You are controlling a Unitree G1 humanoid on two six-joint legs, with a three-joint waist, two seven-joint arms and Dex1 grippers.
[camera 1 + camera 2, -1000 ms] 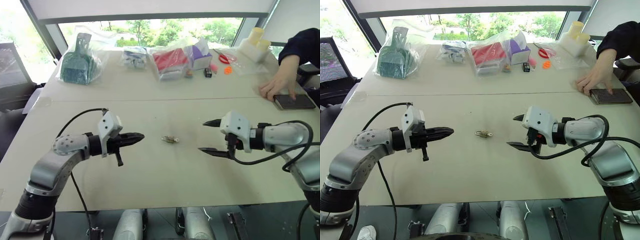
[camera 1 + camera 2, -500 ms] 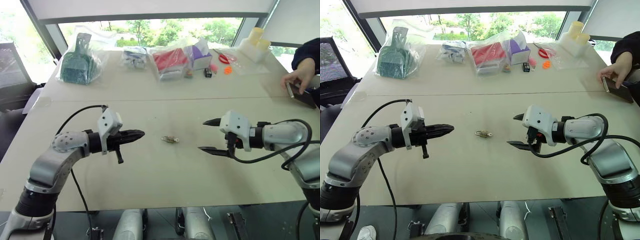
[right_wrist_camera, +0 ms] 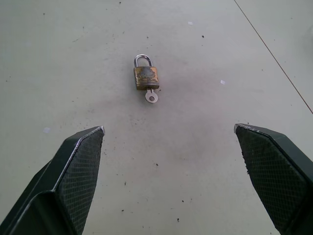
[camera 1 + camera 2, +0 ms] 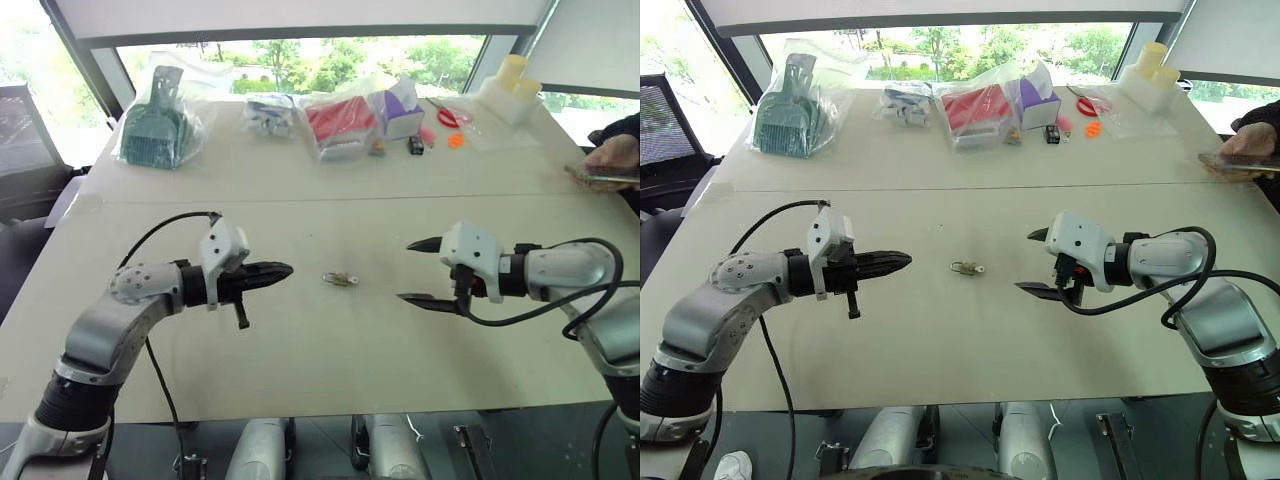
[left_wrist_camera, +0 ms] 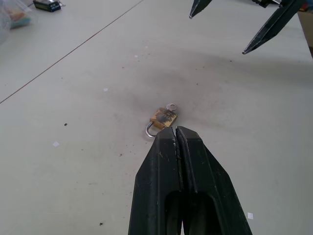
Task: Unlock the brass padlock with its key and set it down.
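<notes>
The brass padlock [image 4: 341, 279] lies flat on the table's middle, a small silvery key [image 3: 151, 97] stuck in its underside and its shackle [image 3: 142, 59] looking closed. My left gripper [image 4: 284, 270] hovers a short way to its left, shut and holding nothing, tip aimed at the lock. My right gripper [image 4: 416, 271] hovers to the lock's right, wide open and empty, with the padlock [image 3: 145, 78] lying ahead of its fingers. From the left wrist the padlock [image 5: 163, 118] sits just past the closed fingertips [image 5: 175, 133].
Plastic bags line the far side: a green scoop [image 4: 155, 128], a red item [image 4: 338, 120] and a purple box [image 4: 402, 110], plus small dark items [image 4: 415, 144]. At the right edge a person's hand [image 4: 612, 158] holds a phone. A seam [image 4: 300, 200] crosses the table.
The person's hand has lifted the phone off the table at the right. Both grippers and the padlock have stayed put.
</notes>
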